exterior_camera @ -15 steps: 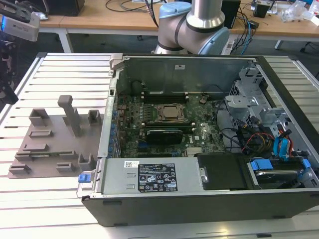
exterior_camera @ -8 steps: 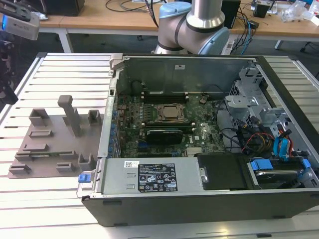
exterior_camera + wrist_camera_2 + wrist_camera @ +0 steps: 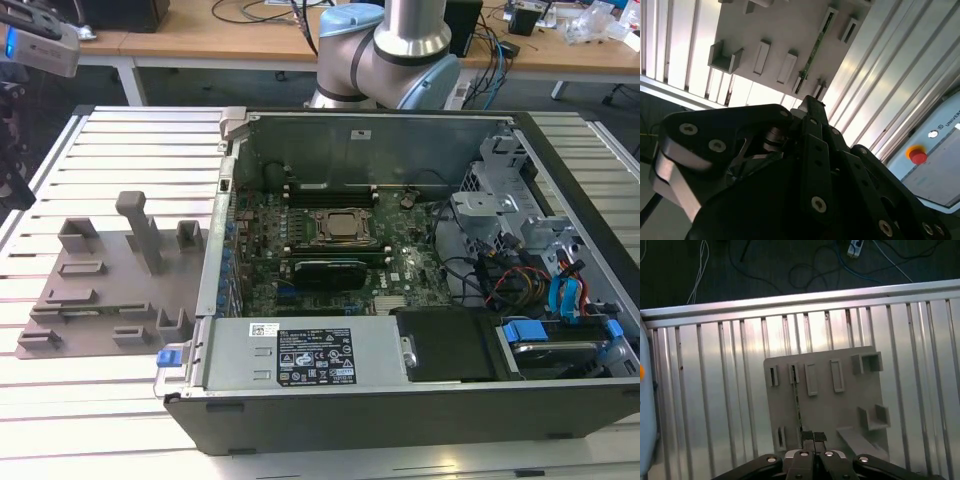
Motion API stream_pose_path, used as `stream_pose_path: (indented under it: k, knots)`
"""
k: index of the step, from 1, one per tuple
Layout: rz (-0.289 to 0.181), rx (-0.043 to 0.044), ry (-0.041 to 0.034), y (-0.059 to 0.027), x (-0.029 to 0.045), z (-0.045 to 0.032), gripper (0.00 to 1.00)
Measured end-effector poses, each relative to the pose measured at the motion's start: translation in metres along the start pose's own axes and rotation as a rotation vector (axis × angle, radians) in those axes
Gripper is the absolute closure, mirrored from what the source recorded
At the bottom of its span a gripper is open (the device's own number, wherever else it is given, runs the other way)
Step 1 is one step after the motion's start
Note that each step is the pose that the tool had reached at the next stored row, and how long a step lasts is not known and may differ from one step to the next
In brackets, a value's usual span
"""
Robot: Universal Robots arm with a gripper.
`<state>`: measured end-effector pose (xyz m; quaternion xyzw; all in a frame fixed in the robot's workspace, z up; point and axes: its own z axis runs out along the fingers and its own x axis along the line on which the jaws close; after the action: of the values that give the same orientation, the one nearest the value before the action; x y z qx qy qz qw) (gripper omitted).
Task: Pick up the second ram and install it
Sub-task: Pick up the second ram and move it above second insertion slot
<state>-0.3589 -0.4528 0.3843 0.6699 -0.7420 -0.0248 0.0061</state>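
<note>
The second ram (image 3: 796, 405) is a thin green stick standing on edge in slots of a grey fixture plate (image 3: 850, 405); the second wrist view shows the ram (image 3: 815, 47) too. My gripper (image 3: 813, 436) hovers well above the plate, its tips close to one end of the stick in both wrist views. The black fingers (image 3: 810, 107) are shut with nothing between them. In the exterior view the fixture plate (image 3: 100, 270) lies to the left of the open computer case (image 3: 400, 400), whose motherboard carries the CPU socket (image 3: 338, 226).
A black card (image 3: 325, 272) sits just in front of the socket. Cables and drive cages (image 3: 540, 260) crowd the case's right side. The ribbed metal table (image 3: 715, 405) surrounds the plate. Upright grey holders (image 3: 140, 225) rise from the plate. A red button (image 3: 917, 155) lies off to one side.
</note>
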Motion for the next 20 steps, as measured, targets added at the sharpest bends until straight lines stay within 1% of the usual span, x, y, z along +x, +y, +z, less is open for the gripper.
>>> stream_pose_path:
  k: [6, 10, 11, 12, 13, 14, 15, 18, 20]
  knots:
    - [-0.041, -0.0011, 0.0019, 0.0, 0.0, 0.0, 0.9]
    - [-0.043, -0.001, 0.002, 0.0, 0.0, 0.0, 0.9]
    - [-0.043, -0.0011, 0.002, 0.0, 0.0, 0.0, 0.84]
    - [-0.043, -0.0011, 0.002, 0.0, 0.0, 0.0, 0.71]
    - [-0.043, -0.0011, 0.002, 0.0, 0.0, 0.0, 0.71]
    - [-0.044, -0.0011, 0.002, 0.0, 0.0, 0.0, 0.64]
    - [-0.044, -0.001, 0.0019, 0.0, 0.0, 0.0003, 0.64]
    - [-0.043, -0.0011, 0.002, -0.0005, 0.0, 0.0058, 0.64]
    - [-0.044, -0.0012, 0.0019, -0.0016, 0.0002, 0.0123, 0.64]
